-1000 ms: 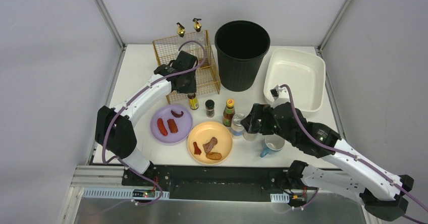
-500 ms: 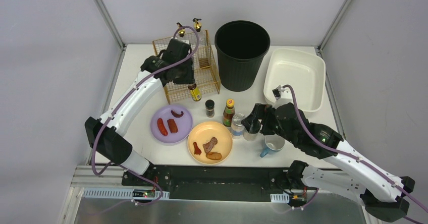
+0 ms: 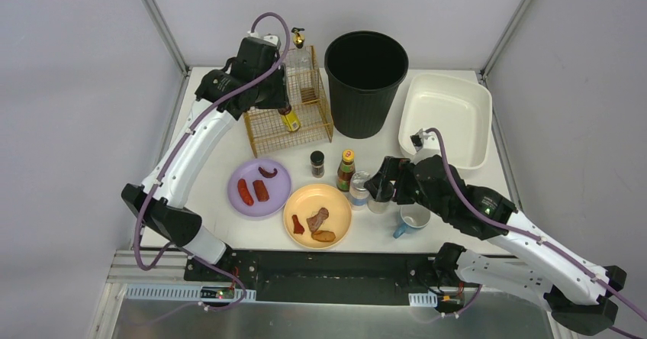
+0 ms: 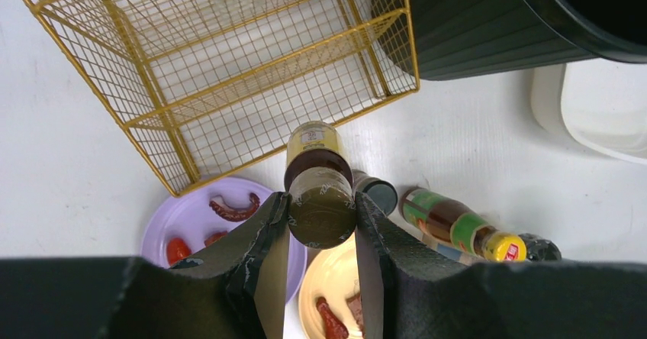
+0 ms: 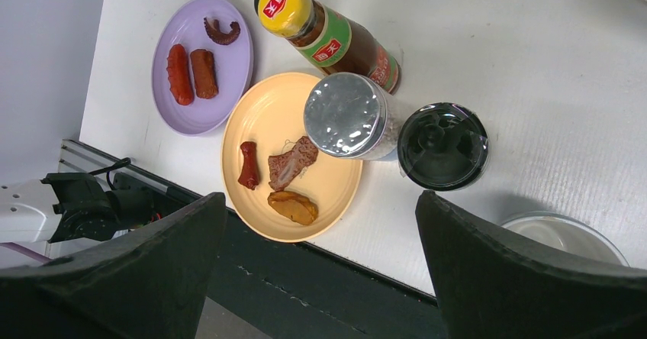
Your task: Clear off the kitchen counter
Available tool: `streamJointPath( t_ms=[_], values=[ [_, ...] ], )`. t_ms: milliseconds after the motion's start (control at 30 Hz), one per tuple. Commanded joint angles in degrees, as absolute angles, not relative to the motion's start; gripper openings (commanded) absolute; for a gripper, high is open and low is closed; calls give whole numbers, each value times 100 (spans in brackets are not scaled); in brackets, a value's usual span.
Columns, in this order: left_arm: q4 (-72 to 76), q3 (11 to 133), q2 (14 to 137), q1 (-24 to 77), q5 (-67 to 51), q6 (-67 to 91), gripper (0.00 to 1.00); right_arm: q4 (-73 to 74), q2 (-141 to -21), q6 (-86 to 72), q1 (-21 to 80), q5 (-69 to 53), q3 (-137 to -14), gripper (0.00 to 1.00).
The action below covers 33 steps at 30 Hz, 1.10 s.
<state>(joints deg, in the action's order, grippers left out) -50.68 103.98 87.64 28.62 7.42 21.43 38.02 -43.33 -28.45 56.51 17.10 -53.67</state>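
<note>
1. Left gripper (image 4: 322, 201): pinched tight on brown bottle (image 4: 317, 156), now raised near wire basket (image 3: 305, 121); a second ago lower, nearer the plates (image 3: 248, 177).
2. Right gripper (image 5: 320, 201): spread wide, empty, unmoved above can (image 5: 347, 117).
3. On kitchen counter (image 3: 378, 150): two plates, one mug (image 3: 414, 217), one bin (image 3: 365, 102), one tub (image 3: 446, 121).

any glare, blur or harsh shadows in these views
Top external: even soft light, sharp, only faint shadows on the kitchen counter. Left wrist: the fingers are dark and soft up close, while the gripped bottle is clear. Right wrist: bright glare on the silver can top, and its fingers are dark and near-featureless.
</note>
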Motion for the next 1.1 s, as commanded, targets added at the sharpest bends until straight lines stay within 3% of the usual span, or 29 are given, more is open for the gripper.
streamJointPath(
  t_ms=[0, 367, 1067],
  values=[
    [-5114, 10770, 8963, 2604, 931, 1952, 0, 3819, -4317, -2883, 5678, 1717, -5537, 99],
    [-5099, 10591, 9233, 2025, 773, 1953, 0, 3726, -4288, -2891, 5671, 1667, -5428, 99],
    [-5099, 9600, 9293, 1927, 1291, 2045, 0, 3615, -4127, -3025, 5682, 1597, -5210, 99]
  ],
)
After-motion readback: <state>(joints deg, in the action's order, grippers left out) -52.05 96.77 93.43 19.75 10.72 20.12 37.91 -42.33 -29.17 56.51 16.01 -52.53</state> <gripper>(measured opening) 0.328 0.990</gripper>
